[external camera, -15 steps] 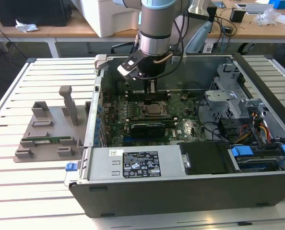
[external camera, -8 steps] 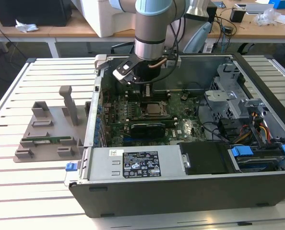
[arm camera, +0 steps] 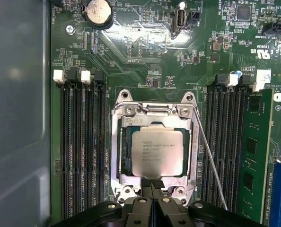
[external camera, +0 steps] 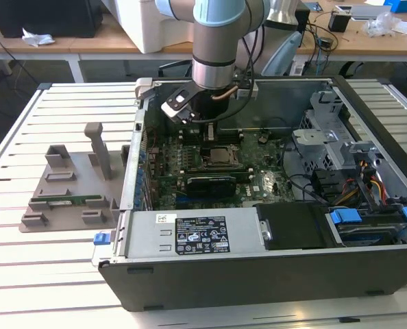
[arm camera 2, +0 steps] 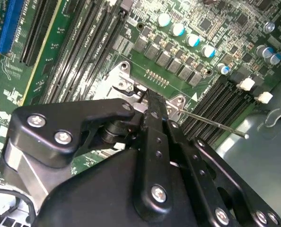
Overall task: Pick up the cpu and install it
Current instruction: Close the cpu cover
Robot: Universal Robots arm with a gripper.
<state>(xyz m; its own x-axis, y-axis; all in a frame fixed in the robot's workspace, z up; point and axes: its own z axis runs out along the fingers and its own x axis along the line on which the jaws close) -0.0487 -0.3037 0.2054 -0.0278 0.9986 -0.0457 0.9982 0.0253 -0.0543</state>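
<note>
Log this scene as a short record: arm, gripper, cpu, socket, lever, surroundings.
arm: the arm reaches down into the open computer case
gripper: the gripper has its fingertips together at the socket frame's edge, beside the cpu
cpu: the cpu lies flat in the socket, silver top up
socket: the socket sits between rows of memory slots
lever: the thin wire lever angles away from the socket
surroundings: a grey fixture lies outside the case, at the exterior view's left
</note>
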